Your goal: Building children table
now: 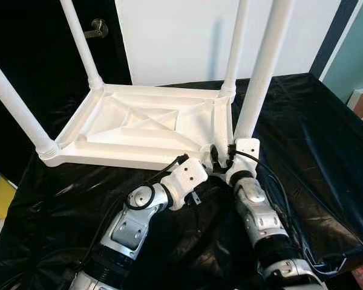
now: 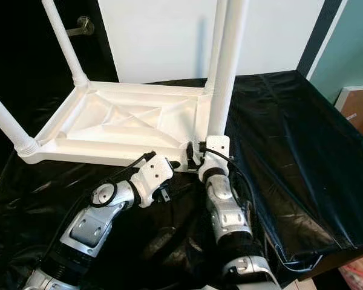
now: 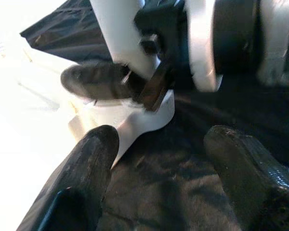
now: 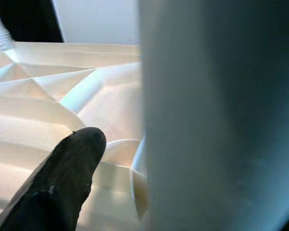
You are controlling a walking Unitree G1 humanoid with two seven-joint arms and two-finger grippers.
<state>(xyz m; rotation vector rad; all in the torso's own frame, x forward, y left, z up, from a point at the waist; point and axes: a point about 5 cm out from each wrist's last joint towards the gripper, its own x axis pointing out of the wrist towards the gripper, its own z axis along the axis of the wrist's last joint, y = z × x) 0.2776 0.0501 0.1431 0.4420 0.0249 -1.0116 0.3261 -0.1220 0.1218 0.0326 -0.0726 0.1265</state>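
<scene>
The white tabletop (image 1: 139, 130) is lying upside down on the black-draped surface (image 1: 302, 139), so its corner sockets are facing up for legs. Three legs are already standing in it: near left (image 1: 15, 106), far left (image 1: 78, 42) and far right (image 1: 237, 45). The left tool (image 3: 159, 159) is hovering with fingers spread and empty beside the near right corner socket (image 3: 98, 82), probably to steady that corner. The right tool (image 1: 221, 158) is open around the fourth leg (image 1: 263, 66) near its base, with the leg already standing in that socket too. The two tools are crowding each other at this corner. A door handle (image 1: 98, 28) is showing behind.
</scene>
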